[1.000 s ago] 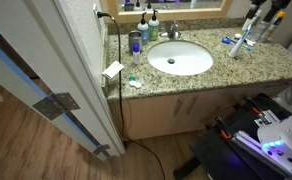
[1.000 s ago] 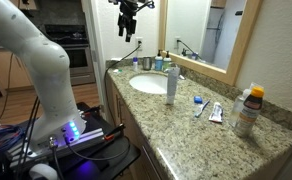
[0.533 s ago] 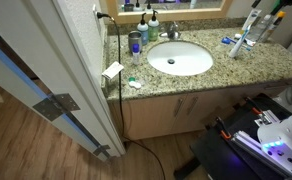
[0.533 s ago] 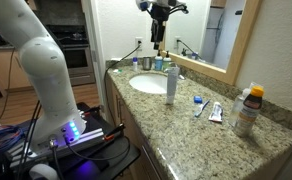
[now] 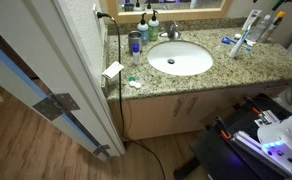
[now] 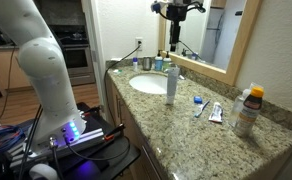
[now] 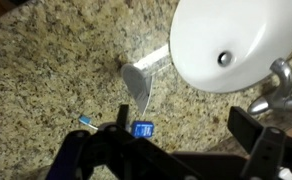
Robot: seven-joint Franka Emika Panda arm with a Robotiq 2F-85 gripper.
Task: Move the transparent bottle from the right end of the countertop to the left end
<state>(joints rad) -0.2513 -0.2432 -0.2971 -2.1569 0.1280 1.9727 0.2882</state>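
The transparent bottle, small and pale-topped, stands upright near the countertop's near end; in an exterior view it shows at the right end. It is not in the wrist view. My gripper hangs high above the counter by the mirror, well clear of the bottle. In the wrist view the gripper is open and empty, looking down on granite beside the white sink.
A tall slim bottle leans beside the sink and also shows in the wrist view. A small blue item and a tube lie on the granite. A dark tumbler and small bottles stand at the left end.
My gripper has moved along the counter, high up, toward the mirror and sink. Nothing on the counter has moved.
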